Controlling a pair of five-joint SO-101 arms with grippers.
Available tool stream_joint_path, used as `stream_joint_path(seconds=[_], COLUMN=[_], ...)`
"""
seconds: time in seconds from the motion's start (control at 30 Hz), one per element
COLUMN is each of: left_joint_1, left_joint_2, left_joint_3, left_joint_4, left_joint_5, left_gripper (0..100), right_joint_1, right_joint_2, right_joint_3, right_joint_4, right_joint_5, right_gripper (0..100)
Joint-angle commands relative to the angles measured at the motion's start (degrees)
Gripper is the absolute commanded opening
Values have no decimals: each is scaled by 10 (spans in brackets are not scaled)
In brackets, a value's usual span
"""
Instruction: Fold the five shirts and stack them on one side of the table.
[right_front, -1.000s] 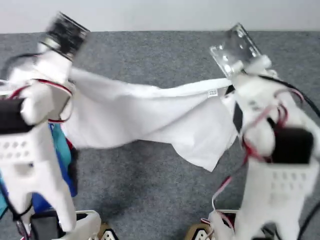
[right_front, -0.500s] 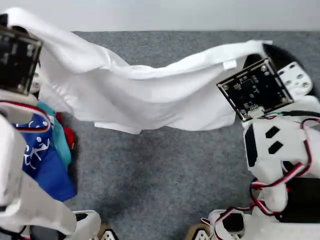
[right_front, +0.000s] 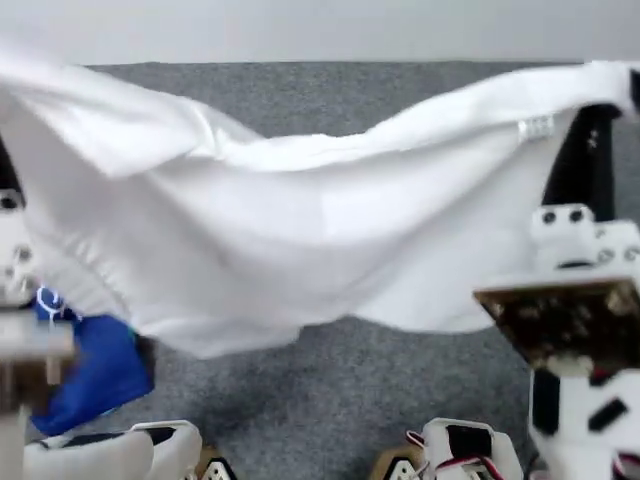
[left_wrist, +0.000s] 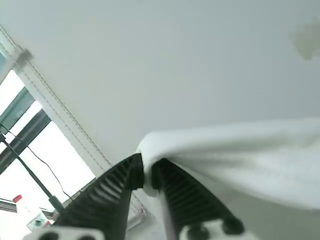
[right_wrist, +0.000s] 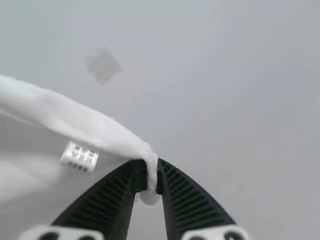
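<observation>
1. My left end effector (left_wrist: 147, 176) was clenched on one bunched upper corner of the white shirt (right_front: 300, 230). The cloth was pinched tight between its two black fingers (left_wrist: 186, 196).
2. My right end effector (right_wrist: 147, 186) was clamped on the shirt's other upper corner. A narrow fold of cloth was squeezed between its ribbed fingers, and a small nub of fabric poked out past the grip.
3. A small sewn-in label (right_wrist: 79, 157) sat on the shirt just beside my right grip, under the rolled top edge.
4. The white shirt hung spread wide between my two arms, lifted above the grey surface (right_front: 400, 400). Its top edge ran high at both held corners and sagged in the middle.
5. The shirt's lower edge hung loose and uneven over the surface, and I could not tell whether any of it touched.
6. A blue shirt (right_front: 100, 370) lay on the surface at my left side, partly covered from above by the hanging white cloth.
7. Seen from above, my right arm's camera board (right_front: 565, 320) stood near the right edge, beside the shirt's drooping side.
8. Behind my left grip were a pale wall and a bright window (left_wrist: 25, 165).
</observation>
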Motion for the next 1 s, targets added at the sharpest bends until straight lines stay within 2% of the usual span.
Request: stream_joint_path(seconds=[0.0, 0.23, 0.33, 0.57, 0.73, 0.83, 0.97], left_joint_1=[-4, -2, -2, -1, 0, -3, -1], left_joint_2=[0, 0, 1, 3, 7, 6, 6], left_joint_3=[-33, -70, -58, 109, 315, 443, 568], left_joint_4=[-1, 87, 94, 94, 75, 14, -95], left_joint_5=[-18, -43, -43, -43, -43, -44, -43], left_gripper=[5, 5, 5, 5, 5, 5, 5], right_joint_1=[11, 11, 10, 7, 0, -20, -41], right_joint_2=[7, 7, 8, 30, 47, 53, 59], right_joint_3=[-52, -95, -94, -18, 117, 211, 336], right_joint_4=[72, 204, 238, 278, 236, 176, 45], right_joint_5=[4, 4, 4, 0, -1, -1, 0], right_gripper=[9, 9, 9, 9, 9, 9, 9])
